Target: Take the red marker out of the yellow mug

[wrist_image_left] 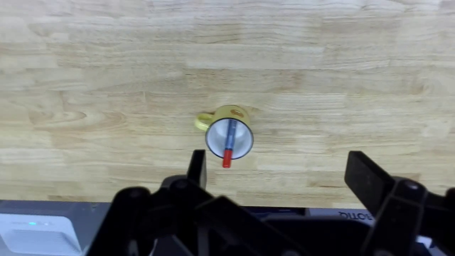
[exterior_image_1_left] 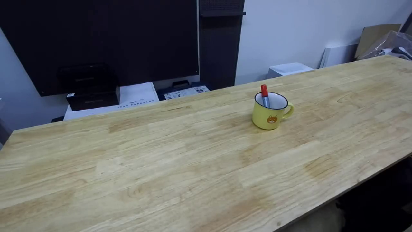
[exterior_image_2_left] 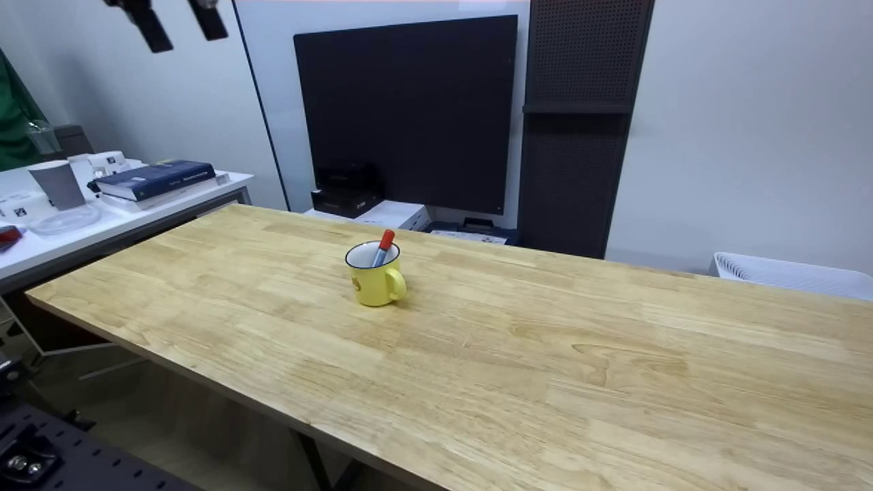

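Marker Removal: Extraction Not Yet Begun

Progress. As far as I can see from here, no removal step is complete. The red marker stands tilted inside the yellow mug, with its red cap projecting above the rim. In both exterior views the mug sits upright on the wooden table.

Orientation. Take the mug as the dial in the wrist view: the cap shows past the rim at 6 o'clock; the handle points to 10 o'clock.

Gripper. The gripper is spread wide and holds nothing. In an exterior view its fingertips hang high at 11 o'clock from the mug, well apart from it.

Remaining work (my judgement):
1. Bring the spread fingertips over the cap.
2. Lower, then pinch the cap, not the rim.
3. Raise the marker along its lean until its lower end clears the mug. Caution: a sideways pull could tip the mug.
4. Release outside the mug; the task names no set-down point.
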{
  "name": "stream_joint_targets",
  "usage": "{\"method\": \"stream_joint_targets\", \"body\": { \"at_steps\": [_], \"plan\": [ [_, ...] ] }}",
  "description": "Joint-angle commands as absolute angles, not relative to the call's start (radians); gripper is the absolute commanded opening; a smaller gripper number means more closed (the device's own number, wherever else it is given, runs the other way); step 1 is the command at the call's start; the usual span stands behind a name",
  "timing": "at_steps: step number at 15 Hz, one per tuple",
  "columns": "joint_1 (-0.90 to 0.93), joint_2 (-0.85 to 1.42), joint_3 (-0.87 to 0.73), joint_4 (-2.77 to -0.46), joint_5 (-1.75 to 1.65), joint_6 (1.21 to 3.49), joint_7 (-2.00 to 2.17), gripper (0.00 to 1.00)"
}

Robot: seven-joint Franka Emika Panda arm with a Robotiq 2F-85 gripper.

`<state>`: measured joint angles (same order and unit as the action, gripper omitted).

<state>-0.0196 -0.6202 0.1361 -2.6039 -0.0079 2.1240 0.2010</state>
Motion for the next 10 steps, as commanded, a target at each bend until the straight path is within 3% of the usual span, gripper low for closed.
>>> {"method": "stream_joint_targets", "body": {
  "at_steps": [1, 10],
  "plan": [
    [-0.13, -0.574, 0.051, -2.59, -0.069, 2.092, 0.236, 1.0],
    [-0.218, -0.489, -0.04, -2.602, -0.105, 2.134, 0.209, 1.0]
  ]
}}
